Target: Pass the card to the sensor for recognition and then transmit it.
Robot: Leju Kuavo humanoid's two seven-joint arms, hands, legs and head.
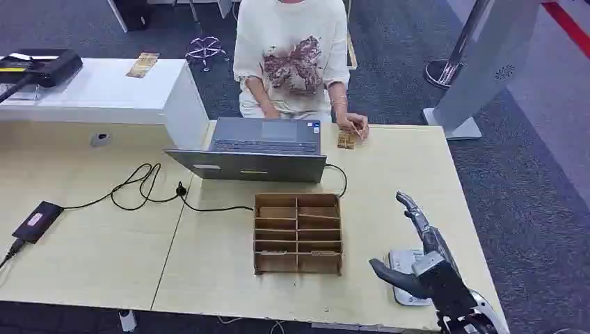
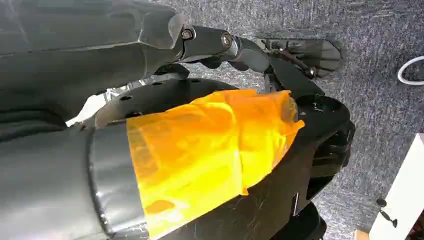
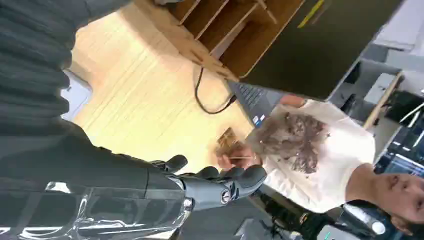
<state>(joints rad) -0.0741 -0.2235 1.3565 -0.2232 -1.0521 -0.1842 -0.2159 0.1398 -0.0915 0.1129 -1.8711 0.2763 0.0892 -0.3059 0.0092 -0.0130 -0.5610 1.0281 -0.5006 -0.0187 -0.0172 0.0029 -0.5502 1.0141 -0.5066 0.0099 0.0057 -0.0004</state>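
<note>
Head view: card (image 1: 346, 140), small, flat, tan with a printed pattern, lying on pale wood-grain tabletop (image 1: 403, 181) at far edge, just right of grey laptop (image 1: 259, 148), under a person's hand (image 1: 353, 126); long axis too small to tell. Right hand (image 1: 421, 261) raised over near right corner, fingers (image 1: 412, 209) spread wide, holding nothing, above flat white sensor (image 1: 403, 268). Brown slotted wooden organiser (image 1: 298, 233) at centre. Left hand: cannot tell
</note>
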